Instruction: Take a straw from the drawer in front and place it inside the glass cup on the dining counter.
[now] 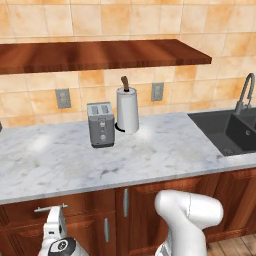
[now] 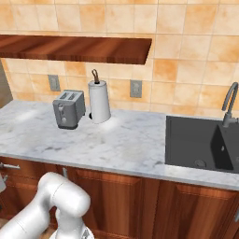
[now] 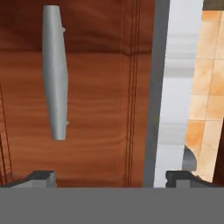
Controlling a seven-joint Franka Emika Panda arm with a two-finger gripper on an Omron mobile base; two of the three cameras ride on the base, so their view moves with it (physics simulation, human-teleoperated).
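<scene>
Drawer (image 1: 30,212) sits shut under counter (image 1: 100,155), far left; handle (image 3: 56,72) just ahead of pincer (image 3: 111,177), fingertips (image 3: 41,177) wide apart, probably not touching it, holding nothing.

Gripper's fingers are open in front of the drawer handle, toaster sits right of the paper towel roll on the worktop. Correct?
Not quite: the left base view shows the toaster left of the paper towel roll, not right. The rest holds: in the hand view the gripper has its fingers spread open, facing the drawer with its handle.
</scene>
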